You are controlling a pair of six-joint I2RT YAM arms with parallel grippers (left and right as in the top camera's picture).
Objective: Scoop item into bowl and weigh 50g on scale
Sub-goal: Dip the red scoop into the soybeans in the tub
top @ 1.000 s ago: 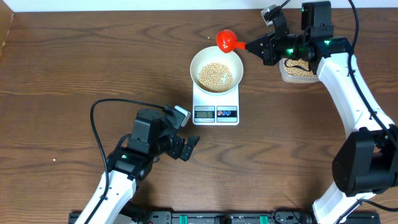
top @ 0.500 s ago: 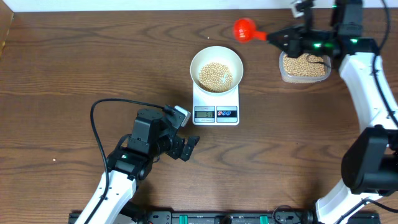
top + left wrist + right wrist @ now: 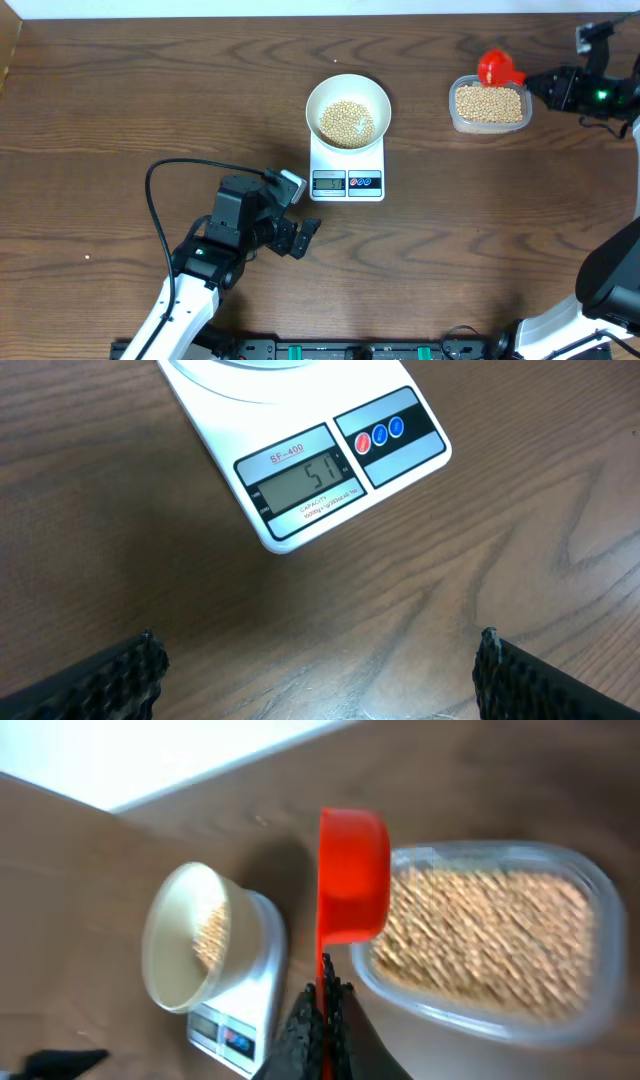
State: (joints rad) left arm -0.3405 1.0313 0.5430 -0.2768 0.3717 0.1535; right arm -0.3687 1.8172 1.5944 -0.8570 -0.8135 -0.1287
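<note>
Since the earlier frame, the red scoop (image 3: 495, 68) has travelled from beside the bowl (image 3: 372, 92) to the clear tub (image 3: 452, 110), right of the scale (image 3: 347, 160). The scale face reads "SF-400" and its display (image 3: 303, 482) shows "51"; the finer print below is illegible. Beans (image 3: 346, 121) lie in the bowl, which sits on the scale's far end. More beans fill the tub. Right gripper (image 3: 545, 86), clenched on the scoop's handle, holds the scoop head over the tub's far edge, well apart from the bowl. Left gripper (image 3: 305, 237), spread wide and empty, hovers just in front of the scale.
</note>
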